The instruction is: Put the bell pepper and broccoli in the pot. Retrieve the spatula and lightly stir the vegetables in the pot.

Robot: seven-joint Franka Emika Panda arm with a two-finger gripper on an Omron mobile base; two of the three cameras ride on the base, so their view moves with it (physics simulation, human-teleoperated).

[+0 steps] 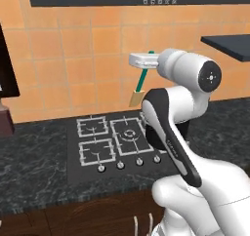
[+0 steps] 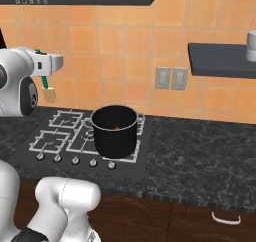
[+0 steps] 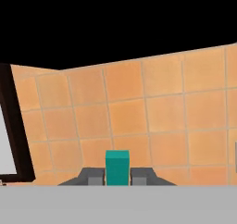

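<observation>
The tool [image 1: 145, 60], clenched on the green handle of the spatula [image 1: 140, 84], holds it hanging blade-down high above the stove's left burners, with the pot [image 2: 115, 130] lower and off to the right.

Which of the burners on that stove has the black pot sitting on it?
The pot sits on the front right burner of the stove, nearest the knobs. The other burners to its left show bare grates.
</observation>
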